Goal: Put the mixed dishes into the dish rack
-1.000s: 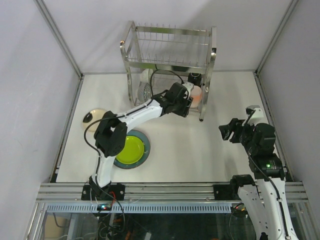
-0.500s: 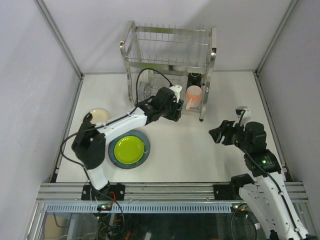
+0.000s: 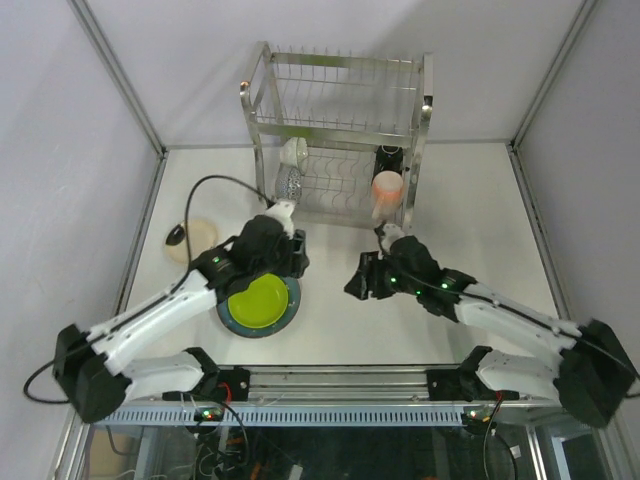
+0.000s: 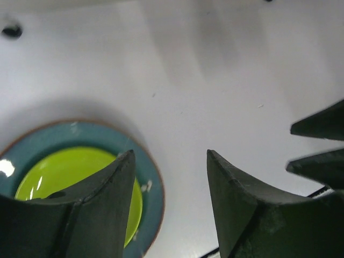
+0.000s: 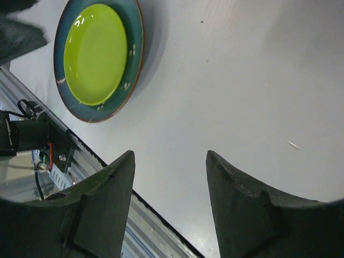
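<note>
White arm links (image 3: 150,315), black joints (image 3: 262,248), looping black cable (image 3: 213,179)

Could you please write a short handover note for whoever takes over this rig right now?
Left gripper: jaws open, empty, at the blue-grey plate's edge.
Right gripper: jaws open, empty, over the table.
Done: pink mug and patterned bowl are in the dish rack's lower tier.
On the table: lime-green plate lying on the blue-grey plate; cream plate far left.
To do: rack those three plates.

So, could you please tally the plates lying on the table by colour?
Blue-grey plate: 1
Lime-green plate: 1
Cream plate: 1
Total: 3
</note>
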Available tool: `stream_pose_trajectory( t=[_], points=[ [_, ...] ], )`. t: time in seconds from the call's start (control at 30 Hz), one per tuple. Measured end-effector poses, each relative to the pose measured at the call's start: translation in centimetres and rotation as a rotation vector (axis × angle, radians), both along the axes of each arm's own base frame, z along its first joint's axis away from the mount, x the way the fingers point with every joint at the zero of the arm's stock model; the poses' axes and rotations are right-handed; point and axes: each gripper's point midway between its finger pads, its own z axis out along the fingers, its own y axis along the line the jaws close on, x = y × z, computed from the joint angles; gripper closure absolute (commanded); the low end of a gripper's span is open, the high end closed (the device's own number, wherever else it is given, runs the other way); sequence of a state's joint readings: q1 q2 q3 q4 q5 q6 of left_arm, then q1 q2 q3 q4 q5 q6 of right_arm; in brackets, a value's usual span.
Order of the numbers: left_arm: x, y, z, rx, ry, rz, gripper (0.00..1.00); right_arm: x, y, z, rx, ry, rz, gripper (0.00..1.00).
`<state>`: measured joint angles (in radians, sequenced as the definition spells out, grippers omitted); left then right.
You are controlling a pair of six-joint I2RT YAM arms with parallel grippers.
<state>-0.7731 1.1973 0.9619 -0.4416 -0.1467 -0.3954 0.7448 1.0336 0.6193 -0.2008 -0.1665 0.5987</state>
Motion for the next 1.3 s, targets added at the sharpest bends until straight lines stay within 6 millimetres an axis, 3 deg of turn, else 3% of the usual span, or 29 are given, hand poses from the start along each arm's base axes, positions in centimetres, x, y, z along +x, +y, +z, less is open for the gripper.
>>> stream_pose_trajectory(
  t=[0.13,0.3,0.43,0.6,0.7,0.8,0.87,1.1,1.3],
  points=[
    [-2.3,4.8,-0.9,-0.02,0.031,0.126,0.41,0.0,3.9,-1.7,-0.001,0.086,0.057,0.45],
    [-5.1,10.3,-3.0,-0.017,0.096,0.313,0.5,0.4,9.7,-0.9,0.082,0.12,0.138,0.47],
    [-6.8,13.0,-3.7,-0.004,0.139,0.43,0.68,1.0,13.2,-0.7,0.131,0.145,0.174,0.48],
    [-8.4,15.2,-5.3,0.068,0.228,0.537,0.79,1.1,16.0,-1.2,0.132,0.172,0.212,0.5],
    [-9.5,16.1,-6.7,0.131,0.306,0.584,0.77,0.8,16.7,-1.5,0.131,0.184,0.23,0.5],
    [-10.4,16.8,-7.9,0.198,0.379,0.623,0.63,0.7,16.7,-1.5,0.134,0.191,0.238,0.5],
    [-10.7,17.3,-8.5,0.223,0.424,0.659,0.6,0.7,16.7,-1.4,0.136,0.193,0.242,0.5],
    [-9.4,19.0,-8.5,0.094,0.478,0.839,0.64,1.0,16.4,-1.3,0.147,0.202,0.249,0.5],
    [-8.4,19.4,-9.1,0.06,0.518,0.889,0.79,2.1,15.9,-0.6,0.183,0.215,0.254,0.5]
  ],
)
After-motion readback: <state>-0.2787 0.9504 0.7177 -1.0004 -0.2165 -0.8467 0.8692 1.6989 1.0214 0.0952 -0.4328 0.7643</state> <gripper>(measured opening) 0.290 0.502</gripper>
